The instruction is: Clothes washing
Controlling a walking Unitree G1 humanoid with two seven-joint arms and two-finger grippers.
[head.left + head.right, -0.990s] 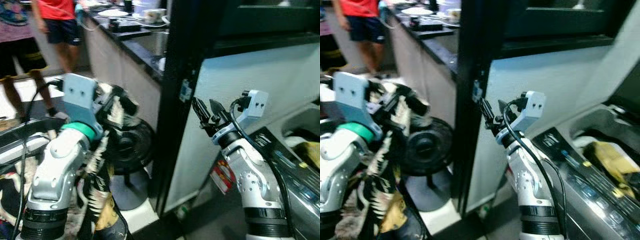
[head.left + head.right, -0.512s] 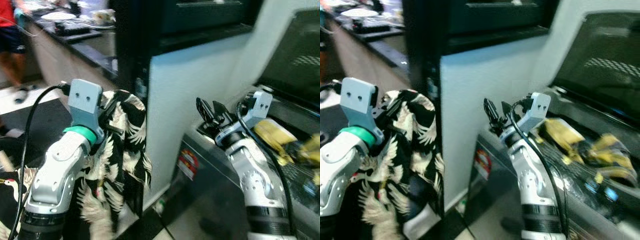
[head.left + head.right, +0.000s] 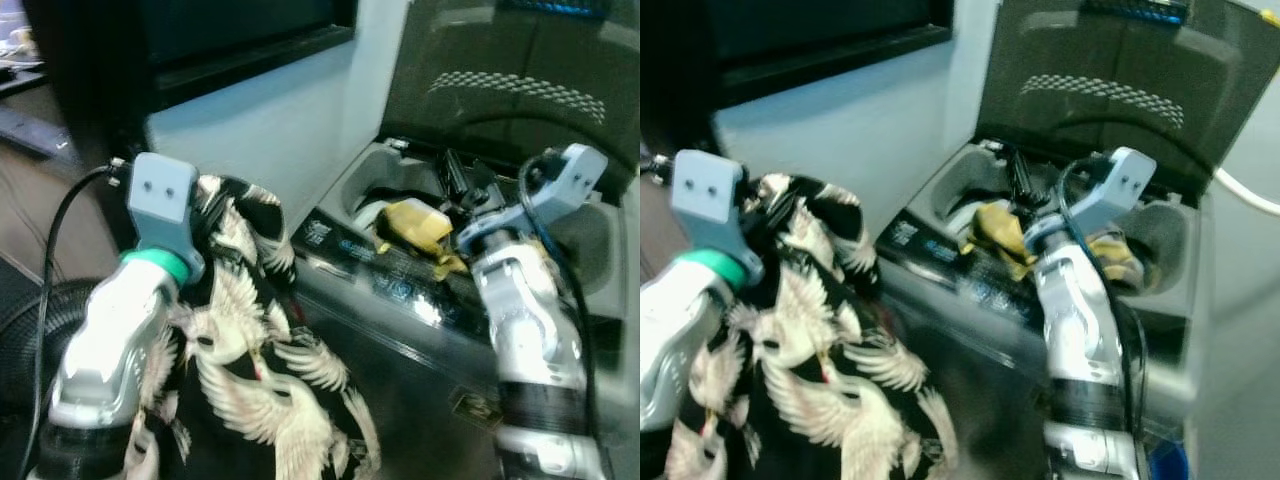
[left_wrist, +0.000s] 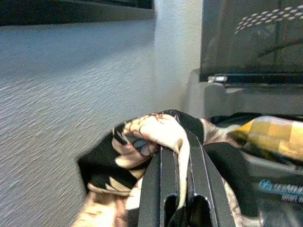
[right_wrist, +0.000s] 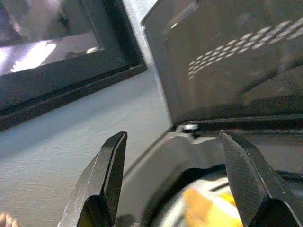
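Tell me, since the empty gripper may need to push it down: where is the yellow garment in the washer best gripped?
Grip the yellow garment at its raised fold near the drum's front rim, coming from above. The washer lid stands open behind, and the right gripper, fingers open, hovers just above it.

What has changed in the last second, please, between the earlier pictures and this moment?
Mostly the camera: the robot turned right, away from the kitchen counter and people, so the open washing machine with yellow laundry now lies ahead. The left tool stays shut on the black bird-print garment. The right tool remains open and empty, now over the tub.
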